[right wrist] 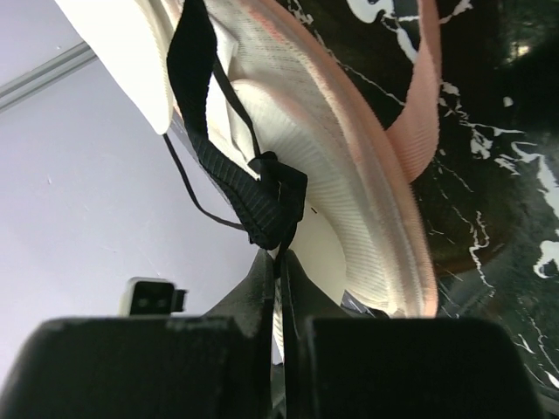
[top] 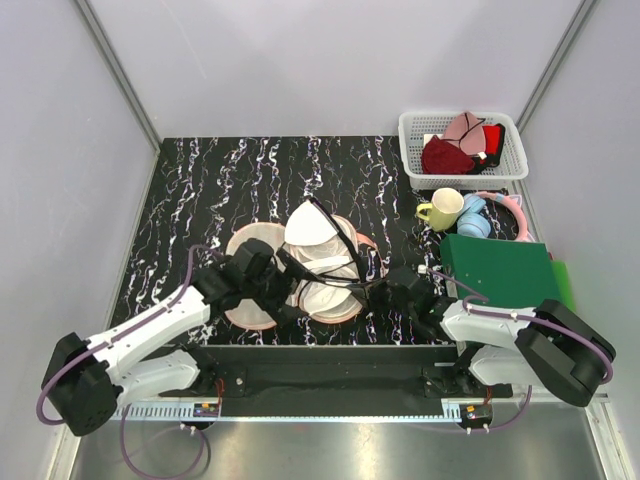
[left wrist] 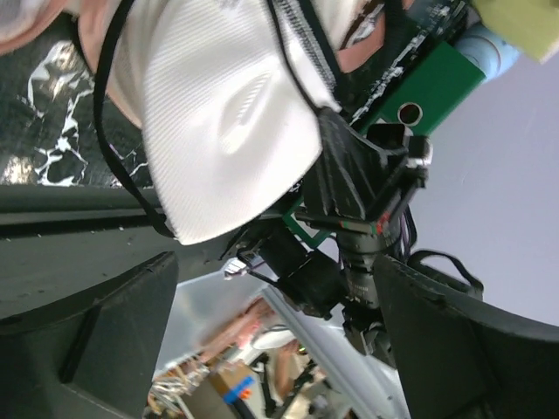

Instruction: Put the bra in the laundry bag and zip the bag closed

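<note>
The laundry bag (top: 247,243) lies open on the black marbled table, its pale pink lining up. The white bra (top: 312,226) with black straps rests on it, one cup raised, the other lower at the bag's middle. My left gripper (top: 292,292) is open at the near edge of the bag, nothing between its fingers (left wrist: 87,340); a white cup (left wrist: 218,113) fills the view just past them. My right gripper (top: 378,290) is shut on the bra's black strap (right wrist: 271,205), pinched at the fingertips (right wrist: 281,262), beside the bag's pink zip edge (right wrist: 384,192).
A white plastic basket (top: 505,165) at the back right holds a dark red bra (top: 445,155) and a pale pink garment (top: 462,127). In front of it are a yellow mug (top: 442,208), a blue item (top: 473,222), pink headphones (top: 512,205) and a green box (top: 500,270).
</note>
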